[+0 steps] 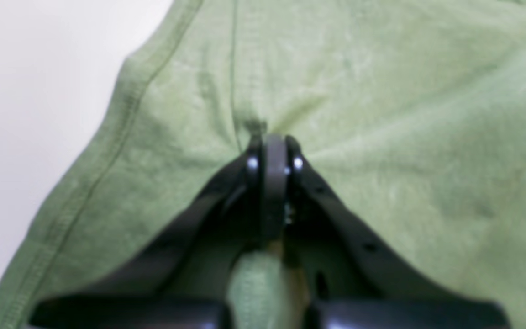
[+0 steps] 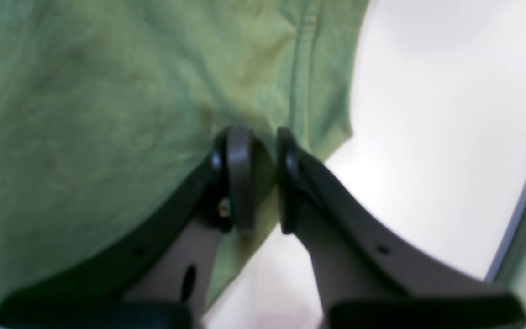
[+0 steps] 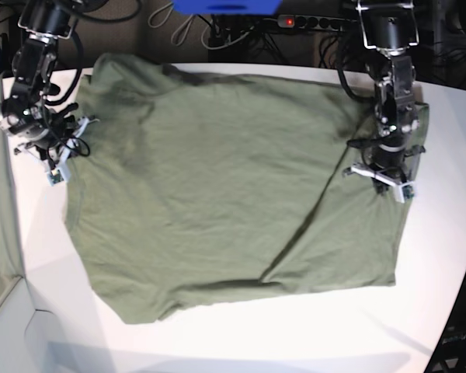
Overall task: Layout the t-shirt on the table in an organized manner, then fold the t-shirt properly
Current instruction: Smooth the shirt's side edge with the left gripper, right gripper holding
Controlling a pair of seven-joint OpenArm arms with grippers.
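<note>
Blur softens both wrist views, yet both jaws pinch t-shirt point(image 3: 217, 202) edges.

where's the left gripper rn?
Base view, right side: the left gripper is down on the t-shirt near its right edge, shut on a pinch of fabric.

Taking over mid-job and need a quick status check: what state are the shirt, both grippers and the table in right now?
t-shirt: spread mostly flat on the table, with a diagonal crease and some wrinkles, not folded yet.
left gripper: shut, pinching shirt fabric beside a hemmed edge.
right gripper: jaws slightly apart, shirt edge between them.
table: white top, bare around the shirt.
</note>
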